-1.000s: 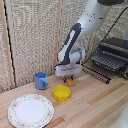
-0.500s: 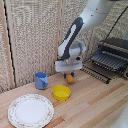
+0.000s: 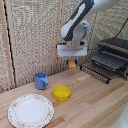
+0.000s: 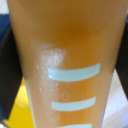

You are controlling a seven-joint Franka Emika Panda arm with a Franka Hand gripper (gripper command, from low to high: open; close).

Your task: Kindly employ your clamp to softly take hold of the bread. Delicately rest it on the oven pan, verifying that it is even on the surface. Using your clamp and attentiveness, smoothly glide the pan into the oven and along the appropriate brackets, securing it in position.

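Note:
My clamp (image 3: 73, 62) hangs under a white block above the wooden table, shut on the bread (image 3: 72, 64), a small orange-brown roll held in the air. In the wrist view the bread (image 4: 67, 60) fills almost the whole picture, orange with pale stripes, between dark fingers (image 4: 7, 75). The oven pan (image 3: 102, 64), a dark ribbed tray, sticks out of the front of the black oven (image 3: 116, 47) on the exterior view's right. The clamp is to the left of the pan and slightly higher than it.
A yellow bowl (image 3: 61, 92) sits on the table below the clamp. A blue mug (image 3: 41, 80) stands to its left, and a patterned white plate (image 3: 30, 110) lies near the front left. A woven screen backs the table.
The arm has risen and shifted toward the exterior view's right with the bread in the clamp, away from the yellow bowl and nearer the oven pan.

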